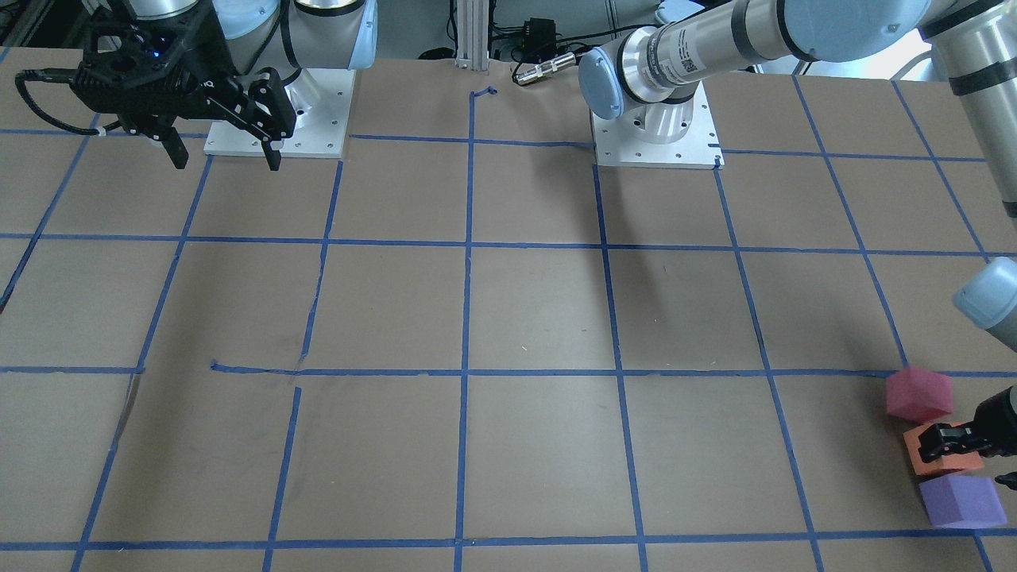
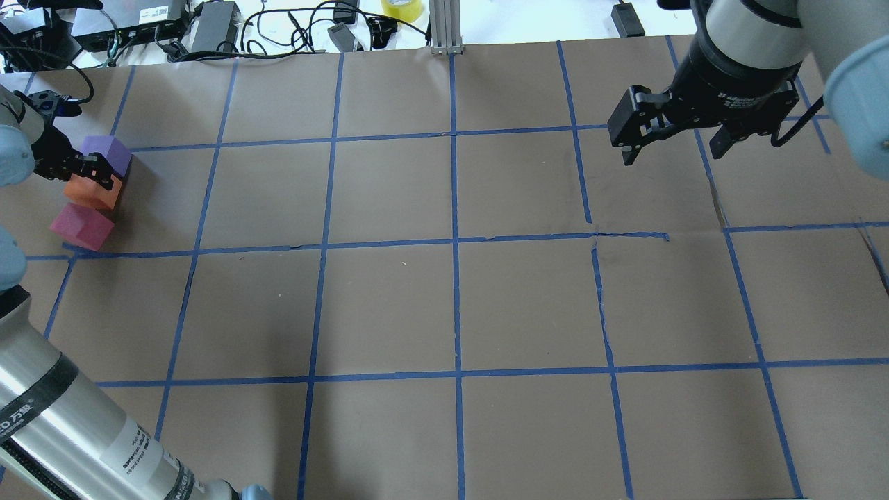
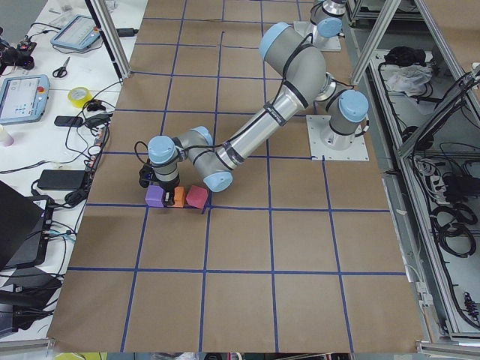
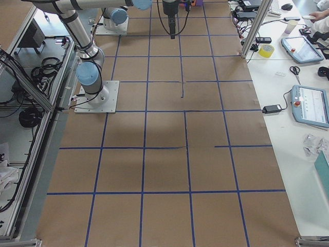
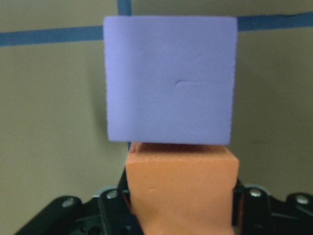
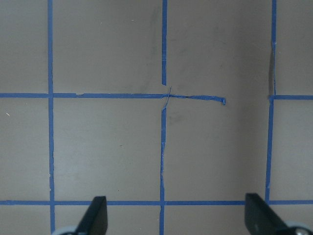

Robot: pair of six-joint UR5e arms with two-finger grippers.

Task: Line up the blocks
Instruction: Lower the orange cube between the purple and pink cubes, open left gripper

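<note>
Left jaws are clamping the orange block point(image 5: 183, 191) from both sides, down on the tabletop point(image 2: 389, 305). That block is sitting mid-row: the purple block point(image 5: 168, 78) is touching it on the side toward the far edge, and the pinkish-red block point(image 2: 82, 227) is lying just beside it on the robot's side, slightly turned. All three are resting on the tabletop's left part, near the edge opposite the robot. Right jaws are hanging spread apart above the right part, well away.

Black left claw point(image 5: 182, 208) around an orange block point(image 2: 92, 196), purple block point(image 2: 109, 153) just beside it, pinkish-red block point(image 2: 82, 227) opposite, on a brown table point(image 2: 389, 312) with a blue tape grid point(image 2: 455, 292).
</note>
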